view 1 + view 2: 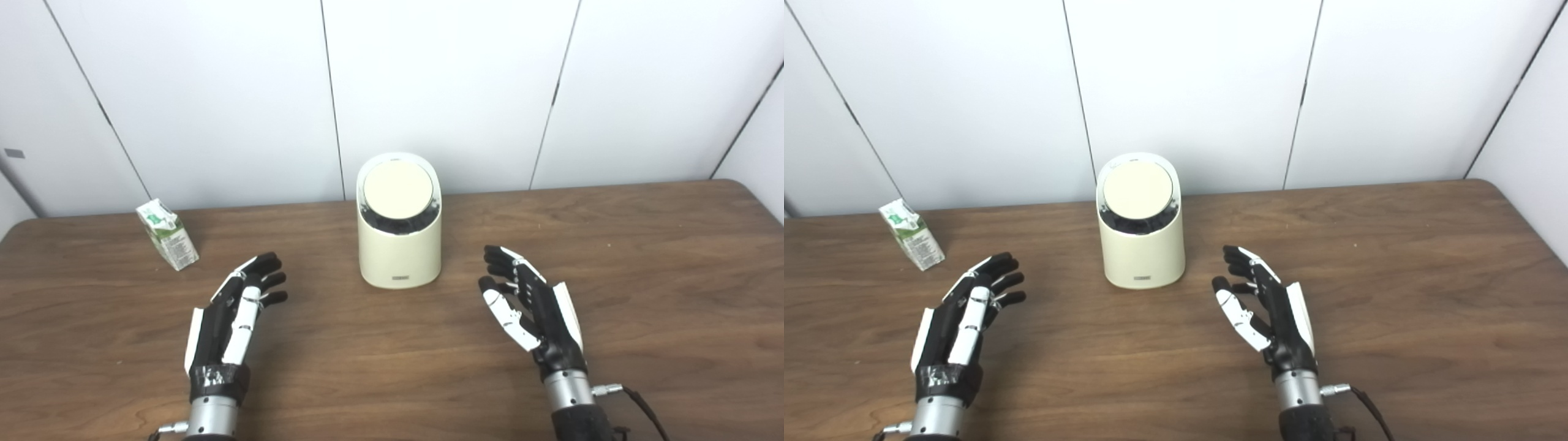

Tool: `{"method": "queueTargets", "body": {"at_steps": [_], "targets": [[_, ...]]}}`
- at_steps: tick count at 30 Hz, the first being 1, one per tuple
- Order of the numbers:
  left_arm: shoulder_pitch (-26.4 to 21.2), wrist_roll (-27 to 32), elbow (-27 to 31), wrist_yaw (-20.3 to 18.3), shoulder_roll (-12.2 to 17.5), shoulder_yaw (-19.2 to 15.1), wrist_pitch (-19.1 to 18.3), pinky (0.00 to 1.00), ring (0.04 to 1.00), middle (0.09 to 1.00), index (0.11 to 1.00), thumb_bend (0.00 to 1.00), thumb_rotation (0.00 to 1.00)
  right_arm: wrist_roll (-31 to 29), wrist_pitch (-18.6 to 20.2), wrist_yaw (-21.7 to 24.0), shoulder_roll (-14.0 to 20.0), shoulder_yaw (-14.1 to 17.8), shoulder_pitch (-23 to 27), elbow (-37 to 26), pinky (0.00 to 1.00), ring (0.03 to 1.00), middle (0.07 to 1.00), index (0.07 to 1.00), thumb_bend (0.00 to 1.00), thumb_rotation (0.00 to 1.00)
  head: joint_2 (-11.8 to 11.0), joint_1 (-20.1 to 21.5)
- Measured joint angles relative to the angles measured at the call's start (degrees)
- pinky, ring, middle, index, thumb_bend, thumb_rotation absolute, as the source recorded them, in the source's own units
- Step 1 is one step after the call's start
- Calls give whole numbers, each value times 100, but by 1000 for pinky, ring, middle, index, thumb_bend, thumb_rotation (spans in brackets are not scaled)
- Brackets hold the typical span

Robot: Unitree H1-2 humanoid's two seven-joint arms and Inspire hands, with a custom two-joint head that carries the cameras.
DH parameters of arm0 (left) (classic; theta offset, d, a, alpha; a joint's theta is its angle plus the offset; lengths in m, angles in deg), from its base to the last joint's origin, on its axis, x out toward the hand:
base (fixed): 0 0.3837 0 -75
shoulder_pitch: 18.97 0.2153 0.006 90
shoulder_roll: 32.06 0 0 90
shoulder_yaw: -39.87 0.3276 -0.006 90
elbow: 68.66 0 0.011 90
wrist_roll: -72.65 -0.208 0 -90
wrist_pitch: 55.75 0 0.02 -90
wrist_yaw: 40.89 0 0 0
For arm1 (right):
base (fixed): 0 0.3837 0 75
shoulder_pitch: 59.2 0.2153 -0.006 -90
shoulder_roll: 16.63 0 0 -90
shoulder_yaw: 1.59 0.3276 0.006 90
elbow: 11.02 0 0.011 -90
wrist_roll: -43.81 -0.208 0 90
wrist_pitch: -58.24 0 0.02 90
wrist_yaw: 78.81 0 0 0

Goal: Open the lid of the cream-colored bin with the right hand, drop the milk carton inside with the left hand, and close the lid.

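Bin: your cream-colored, round-bodied plastic bin [399, 245] stands upright at the middle of the brown wood-grain table [643, 257], near the far edge, in front of the white panelled wall [441, 79].
Lid: the round cream disc lid [398, 190] sits tilted toward you in the slanted top, with a dark gap showing under its near edge. I judge it stiff, smooth and light to move; it looks like a swing or push type, though you cannot confirm the hinge from here. Try the near rim with your fingertips, and expect slick plastic.
Carton: the small white-and-green milk carton [167, 234] stands on the far left of the table, leaning a little, well apart from the bin. It reads as thin card, light and easy to crush or tip. Take it across its 2 broad side faces, mid-height, with gentle pressure.
Left hand: your black-and-white left hand [236, 312] rests low over the table, fingers part open, holding nothing. The carton lies ahead of it and to its left, not touching.
Right hand: your right hand [533, 309] is likewise part open and empty, palm turned inward. The bin stands ahead and to its left, clearly apart.
Progress: lid not yet opened, carton untouched.
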State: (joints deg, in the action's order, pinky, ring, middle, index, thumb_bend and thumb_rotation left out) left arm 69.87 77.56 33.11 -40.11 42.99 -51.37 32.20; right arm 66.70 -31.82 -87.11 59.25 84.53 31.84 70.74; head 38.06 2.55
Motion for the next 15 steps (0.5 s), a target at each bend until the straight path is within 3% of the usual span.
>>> {"method": "queueTargets", "body": {"at_steps": [3, 5, 7, 10, 15], "targets": [[0, -7, 0, 8, -6, 0, -18, 691, 758, 785, 781, 280, 652, 273, 12, -50, 29, -9, 56, -94, 703, 802, 814, 808, 289, 756, 0, -18], [-7, -7, 0, 11, -16, 11, -38, 700, 763, 791, 787, 279, 657, 454, 91, -41, 66, -4, 364, -370, 725, 832, 854, 851, 411, 813, -17, -18], [-3, -18, -1, 13, -13, 11, -36, 704, 763, 792, 788, 280, 661, 577, 620, 201, 72, -8, 506, -515, 725, 842, 869, 863, 453, 815, -18, -18], [-4, -20, 0, 16, -5, 13, -36, 707, 762, 790, 786, 281, 664, 677, 1269, 419, 93, 60, 1171, -557, 726, 854, 891, 885, 532, 800, -9, -26], [-10, -24, 1, 14, -46, 45, -36, 712, 766, 794, 789, 281, 665, 757, 1521, 416, 219, 94, 2306, -475, 694, 846, 906, 902, 679, 774, -9, -44]]}}
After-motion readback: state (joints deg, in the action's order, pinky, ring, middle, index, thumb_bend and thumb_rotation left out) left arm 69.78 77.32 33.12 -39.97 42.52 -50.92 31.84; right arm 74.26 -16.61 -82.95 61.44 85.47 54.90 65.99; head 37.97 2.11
